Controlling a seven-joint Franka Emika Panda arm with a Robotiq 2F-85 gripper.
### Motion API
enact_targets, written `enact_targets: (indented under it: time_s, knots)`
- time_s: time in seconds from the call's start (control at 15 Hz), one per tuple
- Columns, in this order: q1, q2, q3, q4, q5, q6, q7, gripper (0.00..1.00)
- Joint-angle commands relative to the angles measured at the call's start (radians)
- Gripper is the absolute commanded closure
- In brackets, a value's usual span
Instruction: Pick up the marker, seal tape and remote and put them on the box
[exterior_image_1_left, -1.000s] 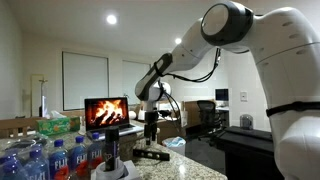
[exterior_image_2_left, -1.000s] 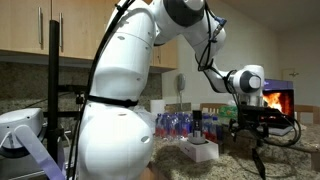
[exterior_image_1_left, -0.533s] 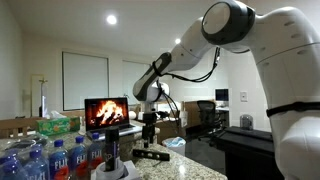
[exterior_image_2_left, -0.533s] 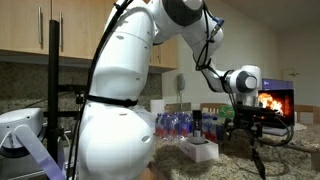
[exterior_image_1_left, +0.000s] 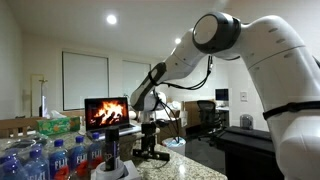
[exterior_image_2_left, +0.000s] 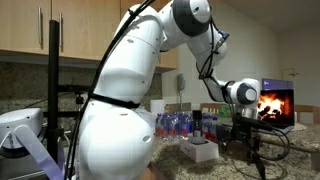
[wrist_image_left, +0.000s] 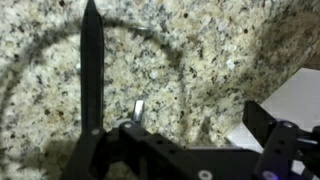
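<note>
In the wrist view the remote (wrist_image_left: 91, 70), a long slim black bar, lies lengthwise on the speckled granite counter, left of my jaws. My gripper (wrist_image_left: 190, 125) is open and hovers low over bare granite with nothing between its fingers. A white corner at the right edge looks like the box (wrist_image_left: 296, 95). In both exterior views the gripper (exterior_image_1_left: 150, 138) (exterior_image_2_left: 245, 140) points down just above the counter, over a flat dark shape (exterior_image_1_left: 151, 155) that may be the remote. I cannot make out the marker or the seal tape.
Several water bottles (exterior_image_1_left: 50, 160) (exterior_image_2_left: 176, 124) crowd the counter, with a green tissue box (exterior_image_1_left: 58, 126) behind them. A white block (exterior_image_2_left: 200, 150) carries a dark upright item. A screen showing a fire (exterior_image_1_left: 106, 112) (exterior_image_2_left: 276, 103) glows behind. A small silvery piece (wrist_image_left: 138, 108) lies near my jaws.
The arm has bent lower and the gripper has dropped closer to the counter. The jaws have stayed open.
</note>
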Motion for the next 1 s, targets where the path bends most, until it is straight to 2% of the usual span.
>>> enact_targets:
  time_s: [0.0, 0.47, 0.93]
  knots:
    - [-0.02, 0.061, -0.015, 0.061, 0.002, -0.044, 0.063, 0.0]
    - [-0.092, 0.042, -0.016, 0.111, 0.118, -0.009, 0.065, 0.0]
    - [-0.104, 0.051, -0.013, 0.139, 0.182, -0.005, 0.06, 0.0]
